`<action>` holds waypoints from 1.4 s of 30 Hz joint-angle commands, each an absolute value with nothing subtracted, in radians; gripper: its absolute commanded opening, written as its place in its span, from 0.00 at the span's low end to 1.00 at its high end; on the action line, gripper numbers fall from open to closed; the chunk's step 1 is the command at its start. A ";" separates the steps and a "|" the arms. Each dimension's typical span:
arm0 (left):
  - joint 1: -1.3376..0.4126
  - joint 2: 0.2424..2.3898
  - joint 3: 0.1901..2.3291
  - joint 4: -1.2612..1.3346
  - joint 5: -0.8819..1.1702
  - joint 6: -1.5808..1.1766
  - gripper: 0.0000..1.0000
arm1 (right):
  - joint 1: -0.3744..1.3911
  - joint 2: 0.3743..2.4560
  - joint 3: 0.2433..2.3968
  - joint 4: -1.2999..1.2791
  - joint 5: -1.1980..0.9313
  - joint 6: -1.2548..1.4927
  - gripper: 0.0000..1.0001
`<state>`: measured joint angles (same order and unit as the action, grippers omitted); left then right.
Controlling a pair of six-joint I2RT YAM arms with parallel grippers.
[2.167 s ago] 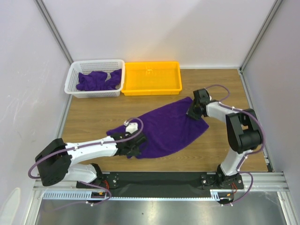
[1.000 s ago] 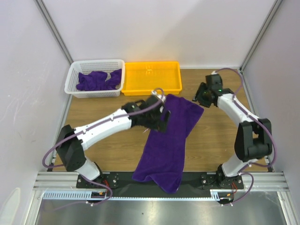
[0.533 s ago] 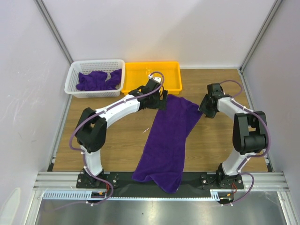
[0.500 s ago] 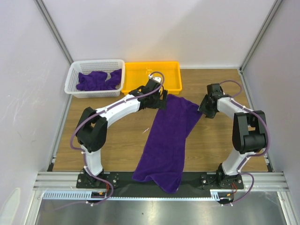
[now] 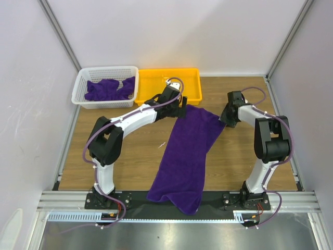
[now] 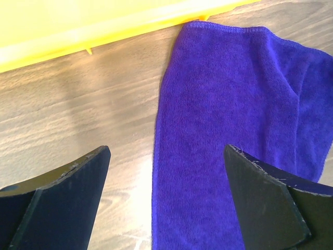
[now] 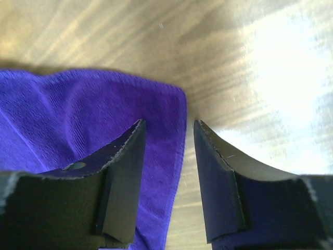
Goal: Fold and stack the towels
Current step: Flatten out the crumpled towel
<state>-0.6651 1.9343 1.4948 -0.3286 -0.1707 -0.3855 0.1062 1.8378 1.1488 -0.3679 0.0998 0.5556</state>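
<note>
The purple towel (image 5: 188, 151) runs 12 to 6 o'clock, its far end beside the yellow tray (image 5: 169, 100). The left gripper (image 6: 166, 156), released, hovers at its 11 o'clock corner. The right gripper (image 7: 169, 125) — parted, empty — straddles the 1 o'clock corner. Each should pinch its hem squarely.

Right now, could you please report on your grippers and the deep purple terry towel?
Left gripper open, over towel, far left edge. Right gripper open, astride far right corner. Towel spread, unfolded. Nothing blocking.

Bare worktop (image 5: 135, 156) flanks the spread towel (image 5: 187, 151) on both sides; yellow tray (image 5: 169, 100) and basket (image 5: 104, 103) block the rear.
</note>
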 commanded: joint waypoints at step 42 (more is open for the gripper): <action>-0.629 2.407 1.916 -0.118 -0.103 -0.589 0.59 | 0.081 1.876 1.218 -0.426 0.129 0.476 0.00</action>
